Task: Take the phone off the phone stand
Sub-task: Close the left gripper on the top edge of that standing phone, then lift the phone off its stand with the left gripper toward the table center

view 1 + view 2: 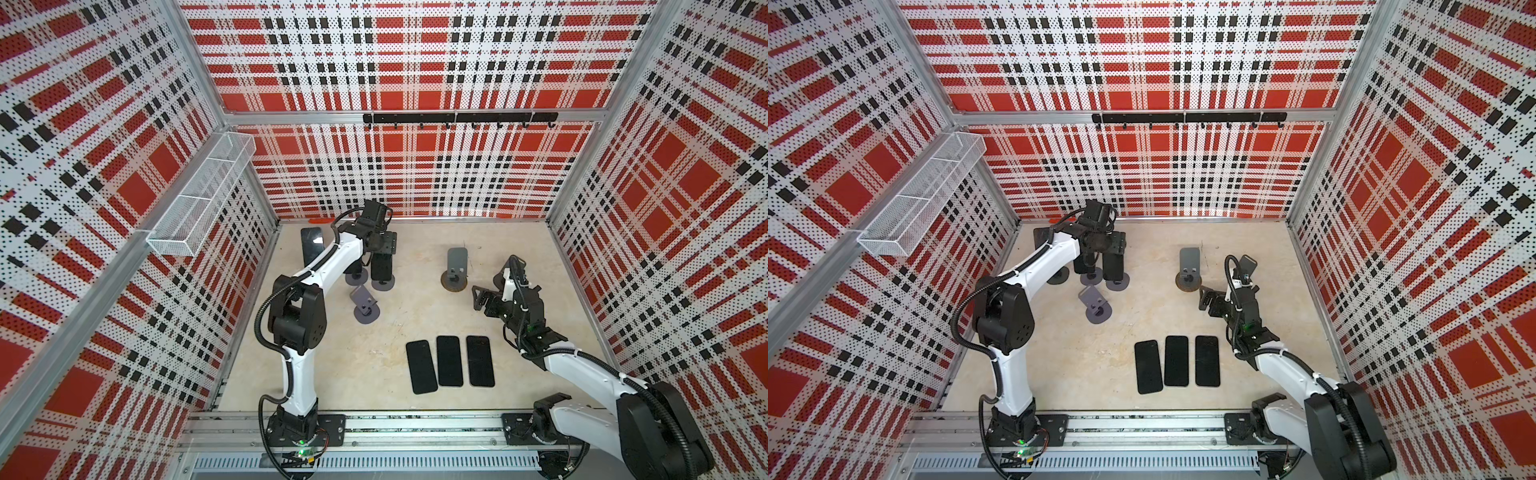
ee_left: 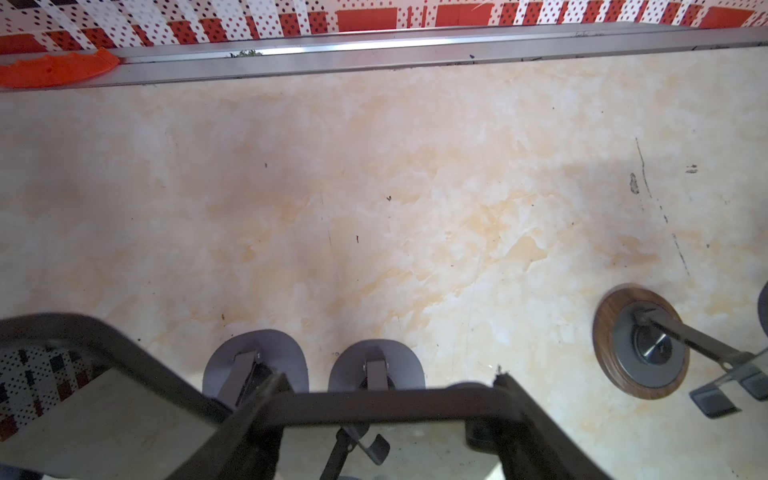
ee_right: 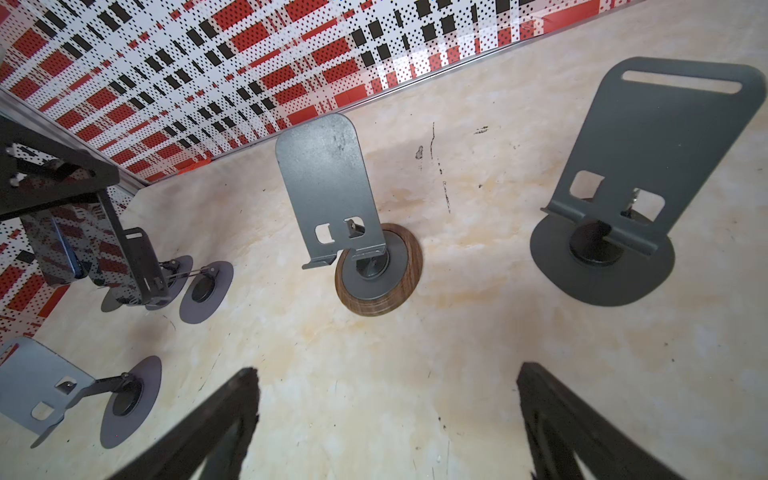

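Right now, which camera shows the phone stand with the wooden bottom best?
The right wrist view: the wooden-base stand sits close and whole, its plate empty. In both top views the stand looks small, seen from above. The left wrist view catches mostly its round base, from behind.

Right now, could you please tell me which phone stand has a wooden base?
The empty stand just right of centre in both top views: a brown wood-grain ring rims its round base, while the other stands' bases are plain grey.
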Controlling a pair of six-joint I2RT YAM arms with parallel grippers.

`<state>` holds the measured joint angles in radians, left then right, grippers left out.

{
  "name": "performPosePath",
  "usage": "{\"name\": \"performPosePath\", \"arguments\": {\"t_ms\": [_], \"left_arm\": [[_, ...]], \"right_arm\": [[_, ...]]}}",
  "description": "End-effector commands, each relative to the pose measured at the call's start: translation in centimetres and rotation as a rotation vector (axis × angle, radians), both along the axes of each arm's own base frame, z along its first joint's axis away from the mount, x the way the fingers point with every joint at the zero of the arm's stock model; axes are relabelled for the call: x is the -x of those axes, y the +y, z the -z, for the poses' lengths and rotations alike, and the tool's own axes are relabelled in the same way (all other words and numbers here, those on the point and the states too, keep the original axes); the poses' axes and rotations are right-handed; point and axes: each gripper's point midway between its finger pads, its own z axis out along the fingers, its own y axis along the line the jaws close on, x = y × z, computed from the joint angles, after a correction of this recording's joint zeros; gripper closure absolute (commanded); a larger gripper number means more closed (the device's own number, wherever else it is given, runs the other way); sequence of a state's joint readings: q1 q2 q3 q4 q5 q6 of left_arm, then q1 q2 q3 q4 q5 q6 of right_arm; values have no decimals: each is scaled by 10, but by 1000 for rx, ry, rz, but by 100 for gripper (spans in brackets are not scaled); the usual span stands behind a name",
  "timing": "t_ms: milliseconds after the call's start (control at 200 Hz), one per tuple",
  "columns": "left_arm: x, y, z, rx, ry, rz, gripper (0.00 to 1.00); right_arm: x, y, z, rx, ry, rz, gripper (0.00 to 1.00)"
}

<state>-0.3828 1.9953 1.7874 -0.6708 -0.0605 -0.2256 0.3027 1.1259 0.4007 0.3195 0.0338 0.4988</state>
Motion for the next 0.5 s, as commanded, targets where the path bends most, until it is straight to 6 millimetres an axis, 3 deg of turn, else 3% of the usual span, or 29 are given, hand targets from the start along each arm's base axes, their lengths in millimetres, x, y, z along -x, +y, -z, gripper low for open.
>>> {"name": "performPosePath", "arguments": {"t_ms": [0, 331, 496], "left_arm": [[2, 0, -37, 34, -77, -11, 40], [21, -30, -60, 70, -100, 59, 40], [42, -66, -66, 89, -103, 138, 40]], "right_arm": [[-4, 2, -9, -7, -22, -1, 0], [-4, -3, -5, 8, -14, 24, 0], [-3, -7, -8, 8, -27, 45, 0]]}}
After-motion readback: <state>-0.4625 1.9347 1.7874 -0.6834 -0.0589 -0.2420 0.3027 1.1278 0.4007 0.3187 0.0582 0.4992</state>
